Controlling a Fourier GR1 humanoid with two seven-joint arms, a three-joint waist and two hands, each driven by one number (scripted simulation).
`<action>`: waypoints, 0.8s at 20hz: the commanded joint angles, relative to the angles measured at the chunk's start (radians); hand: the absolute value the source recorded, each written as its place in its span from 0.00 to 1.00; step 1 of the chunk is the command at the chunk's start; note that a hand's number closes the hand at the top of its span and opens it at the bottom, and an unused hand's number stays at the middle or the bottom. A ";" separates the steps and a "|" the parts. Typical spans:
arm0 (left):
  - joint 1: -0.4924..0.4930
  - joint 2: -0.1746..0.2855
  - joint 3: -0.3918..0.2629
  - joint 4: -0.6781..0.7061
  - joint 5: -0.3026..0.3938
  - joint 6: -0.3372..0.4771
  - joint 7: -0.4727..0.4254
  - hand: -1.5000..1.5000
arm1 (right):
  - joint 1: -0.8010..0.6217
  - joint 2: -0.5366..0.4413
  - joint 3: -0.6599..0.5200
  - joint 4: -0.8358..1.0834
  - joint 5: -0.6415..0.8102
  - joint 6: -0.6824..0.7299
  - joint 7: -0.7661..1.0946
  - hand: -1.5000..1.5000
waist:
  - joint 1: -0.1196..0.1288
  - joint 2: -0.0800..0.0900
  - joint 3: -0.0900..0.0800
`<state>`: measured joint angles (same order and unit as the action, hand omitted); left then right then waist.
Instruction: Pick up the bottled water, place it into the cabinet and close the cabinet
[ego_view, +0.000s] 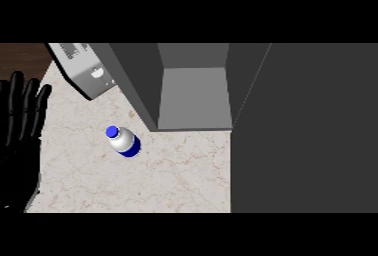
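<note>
Bottled water (123, 141), white with a blue cap and band, stands on the marble counter (148, 180), near the front of the open grey cabinet (193, 95), touched by nothing. Left hand (21, 117) rests at the view's left edge, well apart from the bottle, fingers straight, holding nothing.

The left hand (21, 120) is cut off by the left side of the view. Only part of its palm and its straight fingers show, and the arm below is too dark to make out. The grey box (87, 70) at the top left is cut off at the top, and the marks on it are too small to read. The cabinet (193, 95) is cut off at the top too. A wide dark panel (310, 130) on the right covers the worktop (148, 180) under it. The bottled water (124, 141) hides its own bottom.
</note>
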<state>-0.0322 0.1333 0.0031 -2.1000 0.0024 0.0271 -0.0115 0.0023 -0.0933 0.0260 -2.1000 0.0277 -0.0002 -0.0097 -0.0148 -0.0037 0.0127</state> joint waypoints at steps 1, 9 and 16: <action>0.029 0.003 0.024 -0.006 0.008 -0.017 -0.014 0.00 | -0.017 0.016 0.028 -0.041 0.068 -0.043 0.082 0.00 | 0.016 0.003 -0.013; 0.108 -0.130 -0.039 -0.015 0.073 0.109 0.125 0.00 | 0.191 0.018 0.188 -0.173 -0.028 0.093 0.093 0.00 | 0.020 -0.001 -0.013; 0.186 -0.133 -0.119 -0.195 0.024 0.160 0.246 0.00 | 0.230 0.051 0.327 -0.350 0.071 0.038 0.253 0.00 | 0.015 0.001 -0.013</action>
<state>0.1148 0.0107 -0.0705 -2.2231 0.0392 0.1632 0.1729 0.2188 -0.0579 0.2711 -2.3774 0.0476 0.0558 0.1693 0.0009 -0.0030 0.0001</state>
